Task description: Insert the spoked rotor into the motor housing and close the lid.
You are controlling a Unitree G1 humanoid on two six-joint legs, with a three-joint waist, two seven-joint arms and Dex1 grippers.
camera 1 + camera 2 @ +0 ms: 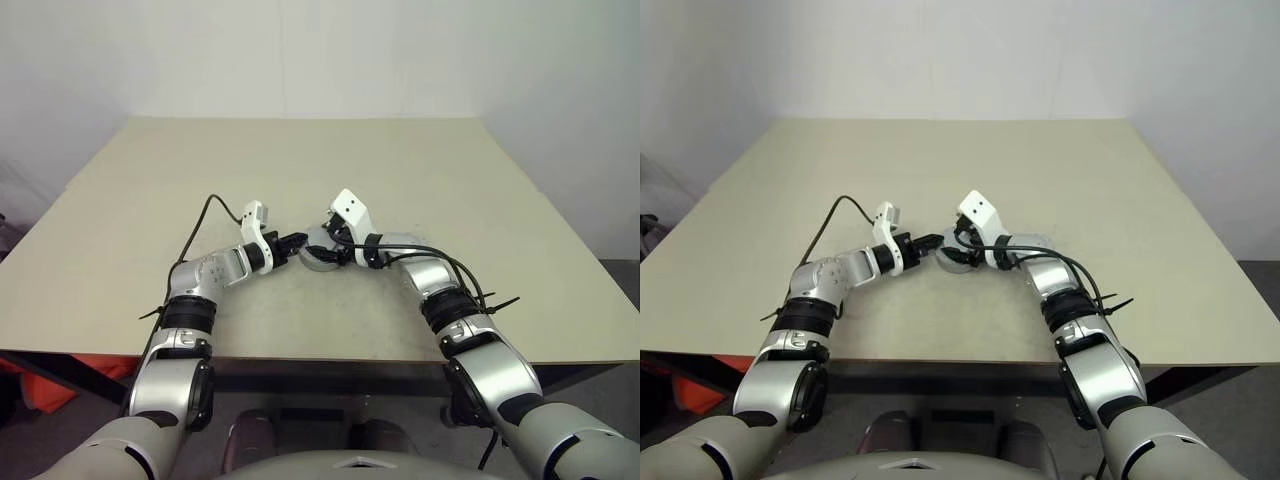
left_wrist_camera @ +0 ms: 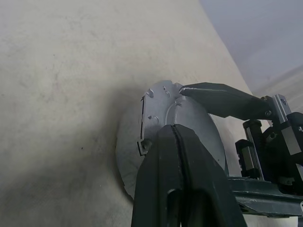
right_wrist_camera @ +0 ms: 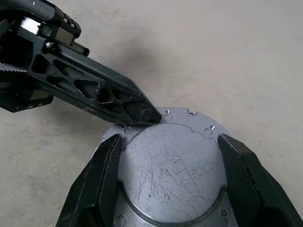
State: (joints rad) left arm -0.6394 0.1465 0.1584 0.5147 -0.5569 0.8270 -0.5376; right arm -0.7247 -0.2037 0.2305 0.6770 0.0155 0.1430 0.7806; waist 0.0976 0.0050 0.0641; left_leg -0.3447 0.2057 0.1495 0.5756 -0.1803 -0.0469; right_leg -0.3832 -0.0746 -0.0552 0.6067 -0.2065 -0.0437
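Two arms meet over the middle of the desk (image 1: 300, 160) in our head views. The right gripper (image 1: 327, 248) brackets a round grey assembly, the lid (image 1: 318, 254), which sits on the desk just in front of us. The left gripper (image 1: 290, 243) points in from the other side, its tip at the lid's rim. We judge the right one steadies the part while the left presses or nudges the cap into seat. From here the lid is small and half covered by the fingers, so we cannot tell how well it sits.

In the left wrist view our left fingers (image 2: 182, 161) are pressed together into a single wedge with nothing between them, lying against the pale flange of the lid (image 2: 158, 106). One of the right fingers (image 2: 222, 100) reaches across from the far side.

In the right wrist view our right fingers (image 3: 104, 175) stand wide, one on each side of the lid's scratched raised dome (image 3: 168, 170). They seem to touch its wall, though we cannot say how firm the hold is. The closed left tip (image 3: 142, 112) rests on the flange edge.

Both the spoked rotor and the motor housing are hidden under the cap, so we only presume the rotor is inside. Whether the lid is fully down all round stays unclear.
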